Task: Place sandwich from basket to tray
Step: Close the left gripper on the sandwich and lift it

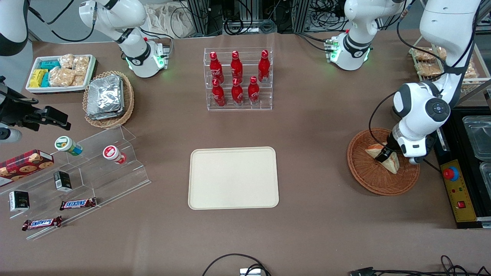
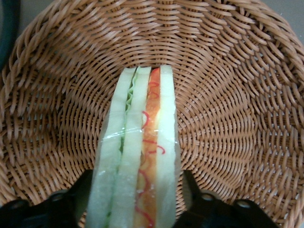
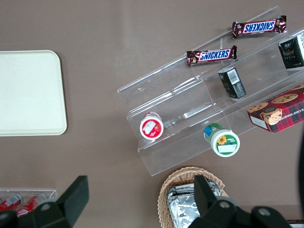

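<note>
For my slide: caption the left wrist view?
End effector fingers flank the sandwich standing on edge in the wicker basket.

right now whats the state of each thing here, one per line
sandwich: wrapped in clear film, standing on edge in the basket, between the gripper's fingers
basket: upright on the table, holding only the sandwich
gripper: down in the basket, straddling the sandwich
tray: flat on the table, nothing on it
red bottles: upright in their clear rack, caps on

A robotics lab — 2 arm bases bolted to a brown table (image 1: 326, 115), cables (image 1: 245, 23), mock shop goods.
</note>
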